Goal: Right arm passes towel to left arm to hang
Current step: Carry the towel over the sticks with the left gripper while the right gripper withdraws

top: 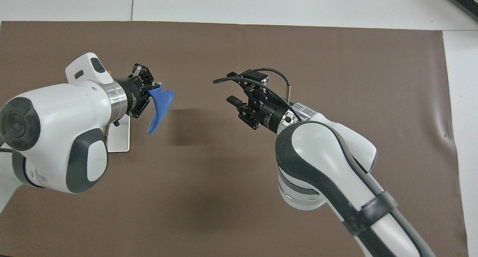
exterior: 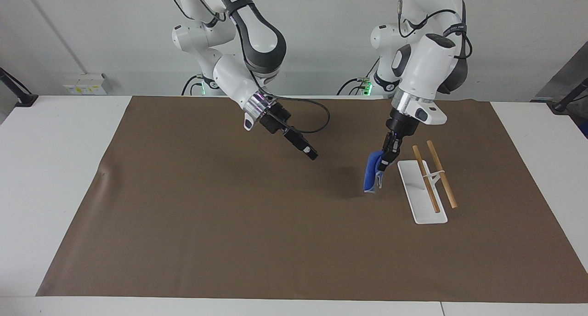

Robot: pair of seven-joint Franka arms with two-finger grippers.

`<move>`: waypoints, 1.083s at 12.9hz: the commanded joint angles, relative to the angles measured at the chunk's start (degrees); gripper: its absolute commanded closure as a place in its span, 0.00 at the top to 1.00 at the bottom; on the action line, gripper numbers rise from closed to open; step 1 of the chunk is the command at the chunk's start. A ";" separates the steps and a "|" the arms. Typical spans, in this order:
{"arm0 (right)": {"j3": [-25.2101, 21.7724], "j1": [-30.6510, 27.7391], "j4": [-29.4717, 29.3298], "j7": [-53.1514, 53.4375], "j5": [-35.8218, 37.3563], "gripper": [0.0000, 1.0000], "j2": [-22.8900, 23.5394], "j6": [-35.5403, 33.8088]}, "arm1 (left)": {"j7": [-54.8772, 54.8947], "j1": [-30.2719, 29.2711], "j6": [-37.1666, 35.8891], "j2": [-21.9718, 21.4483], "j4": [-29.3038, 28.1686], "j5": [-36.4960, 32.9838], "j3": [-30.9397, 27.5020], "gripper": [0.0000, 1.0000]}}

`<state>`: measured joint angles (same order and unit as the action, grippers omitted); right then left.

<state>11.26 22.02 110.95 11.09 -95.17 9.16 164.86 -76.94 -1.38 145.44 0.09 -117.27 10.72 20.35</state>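
While left claw (exterior: 385,162) pinches towel (exterior: 371,177) (dangling), right claw (top: 239,89) gapes.

We see the left hand (top: 155,90) pinching the drooping blue towel (top: 158,107); the right hand (top: 242,89), fingers spread, hangs well apart from it.

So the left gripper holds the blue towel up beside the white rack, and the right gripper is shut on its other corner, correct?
Not quite. The right gripper is open and empty, apart from the towel, as the overhead view shows. The left gripper alone holds it beside the rack.
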 commanded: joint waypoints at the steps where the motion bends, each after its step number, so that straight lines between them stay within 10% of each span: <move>1: -0.10 -1.18 2.16 -5.53 8.56 1.00 0.41 2.30 | 4.60 -0.73 0.64 -1.06 -1.38 0.79 -2.49 0.00; 6: -0.10 -9.43 5.24 -7.57 35.08 1.00 0.42 0.04 | 7.57 -0.81 1.25 -0.80 -1.29 0.79 -10.75 0.00; 14: -3.86 -20.00 -0.19 -5.65 85.99 1.00 0.33 -25.16 | 30.15 -0.99 -6.47 -1.58 -1.38 0.79 -22.45 0.00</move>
<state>9.13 2.15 113.13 4.78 -15.73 9.84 145.38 -52.04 -2.40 141.99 0.07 -117.45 10.72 -0.50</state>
